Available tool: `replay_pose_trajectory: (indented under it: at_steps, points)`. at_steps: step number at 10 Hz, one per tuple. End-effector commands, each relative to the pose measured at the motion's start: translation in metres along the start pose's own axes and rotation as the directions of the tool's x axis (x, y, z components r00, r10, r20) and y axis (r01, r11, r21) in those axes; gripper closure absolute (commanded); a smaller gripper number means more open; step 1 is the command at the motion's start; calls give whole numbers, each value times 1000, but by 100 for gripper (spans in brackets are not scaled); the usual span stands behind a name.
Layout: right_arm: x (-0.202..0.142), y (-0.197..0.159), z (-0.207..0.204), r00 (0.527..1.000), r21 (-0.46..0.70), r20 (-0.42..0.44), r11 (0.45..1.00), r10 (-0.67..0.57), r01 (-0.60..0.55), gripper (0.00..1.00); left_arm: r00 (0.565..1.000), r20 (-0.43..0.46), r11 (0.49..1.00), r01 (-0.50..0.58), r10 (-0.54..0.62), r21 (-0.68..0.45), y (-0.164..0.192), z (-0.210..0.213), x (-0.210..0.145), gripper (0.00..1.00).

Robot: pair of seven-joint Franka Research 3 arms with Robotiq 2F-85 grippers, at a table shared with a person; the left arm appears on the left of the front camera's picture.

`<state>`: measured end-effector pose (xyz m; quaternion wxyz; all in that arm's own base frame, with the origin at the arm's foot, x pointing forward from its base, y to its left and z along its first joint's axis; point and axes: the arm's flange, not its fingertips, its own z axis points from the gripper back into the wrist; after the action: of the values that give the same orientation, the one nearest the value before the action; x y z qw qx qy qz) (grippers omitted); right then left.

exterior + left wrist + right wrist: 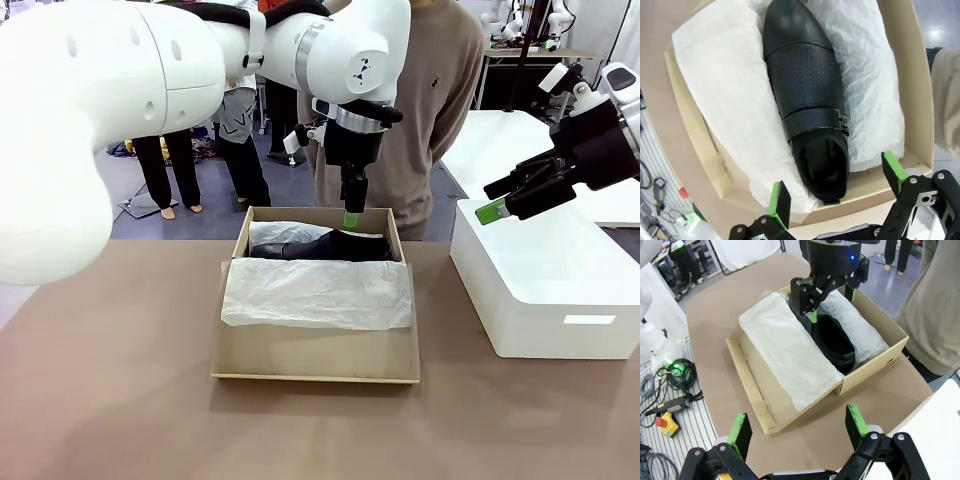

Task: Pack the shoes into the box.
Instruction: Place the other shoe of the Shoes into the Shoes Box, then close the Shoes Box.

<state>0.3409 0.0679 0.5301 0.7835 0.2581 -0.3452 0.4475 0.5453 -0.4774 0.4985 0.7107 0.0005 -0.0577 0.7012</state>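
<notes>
Shoe [807, 110] lies on tissue paper [715, 100] inside box [315, 350] | we find left gripper [835, 180] fingers wide above its heel, gripping nothing | right gripper [797, 420] fingers wide, empty, well apart from box.

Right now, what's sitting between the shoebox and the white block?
Nothing: a bare strip of brown table separates the box from the white block. The front view shows it; they stand apart, not touching.

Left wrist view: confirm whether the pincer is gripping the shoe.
No, the left pincer stands open, its pads apart from the shoe lying on the tissue paper.
</notes>
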Motion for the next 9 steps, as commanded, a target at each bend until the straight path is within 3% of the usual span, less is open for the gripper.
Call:
replay_pose_trajectory:
  at_steps: [1,9]
  points:
    - [0,-2,-3,999,13,36,1000,22,-22,0,1000,1,1000,7,-7,1,1,-2,-2,0]
    - [0,-2,-3,999,13,36,1000,22,-22,0,1000,1,1000,7,-7,1,1,-2,-2,0]
